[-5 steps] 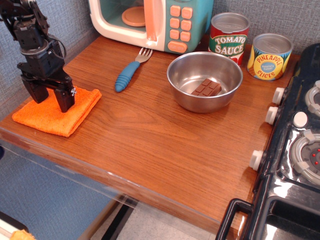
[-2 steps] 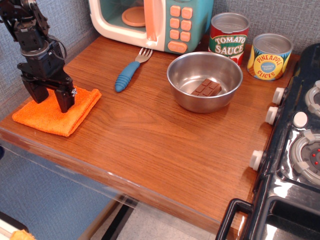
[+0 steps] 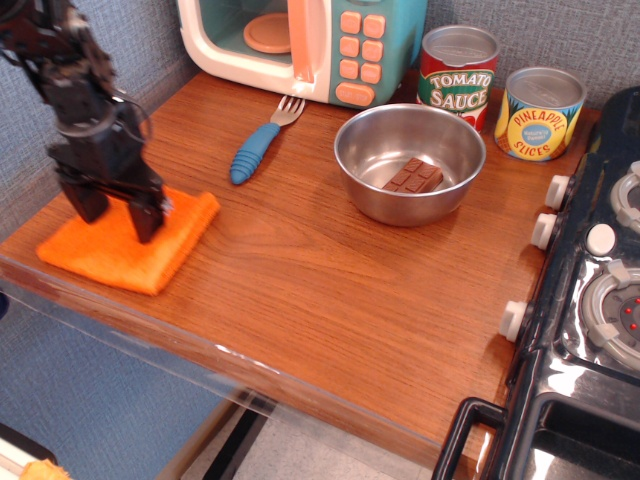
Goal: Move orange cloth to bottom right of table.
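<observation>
The orange cloth (image 3: 130, 248) lies flat at the front left corner of the bench (image 3: 330, 290), close to the front edge. The tool (image 3: 117, 217) stands on it with its two fingers spread, tips pressed onto the cloth. Against the view 0.4 s earlier, cloth and tool have both shifted slightly right and toward the front edge. Farther back sit a blue-handled fork (image 3: 258, 143) and a steel bowl (image 3: 409, 160) holding a chocolate bar (image 3: 413, 176). At the rear stand cans reading "TOMATO SAUCE" (image 3: 457, 75) and "PINEAPPLE SLICES" (image 3: 538, 112), beside a toy microwave (image 3: 300, 42).
</observation>
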`<action>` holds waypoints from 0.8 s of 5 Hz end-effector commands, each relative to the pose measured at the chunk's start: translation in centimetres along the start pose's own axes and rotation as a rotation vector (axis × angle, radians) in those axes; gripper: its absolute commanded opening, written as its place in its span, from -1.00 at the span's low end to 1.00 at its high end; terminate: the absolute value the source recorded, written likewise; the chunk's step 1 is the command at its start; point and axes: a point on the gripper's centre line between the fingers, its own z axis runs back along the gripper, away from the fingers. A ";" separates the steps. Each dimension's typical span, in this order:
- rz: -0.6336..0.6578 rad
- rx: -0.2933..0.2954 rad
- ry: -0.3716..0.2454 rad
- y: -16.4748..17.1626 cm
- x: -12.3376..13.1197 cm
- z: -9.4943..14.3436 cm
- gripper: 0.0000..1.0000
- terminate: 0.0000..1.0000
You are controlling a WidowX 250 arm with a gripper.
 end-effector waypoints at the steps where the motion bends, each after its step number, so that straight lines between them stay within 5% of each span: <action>1: -0.014 -0.146 0.084 -11.2 -1.1 -0.4 1.00 -1.00; 2: 0.012 -0.166 0.096 -15.5 0.0 -0.1 1.00 -1.00; 4: 0.029 -0.109 0.070 -18.4 -0.3 -0.4 1.00 -1.00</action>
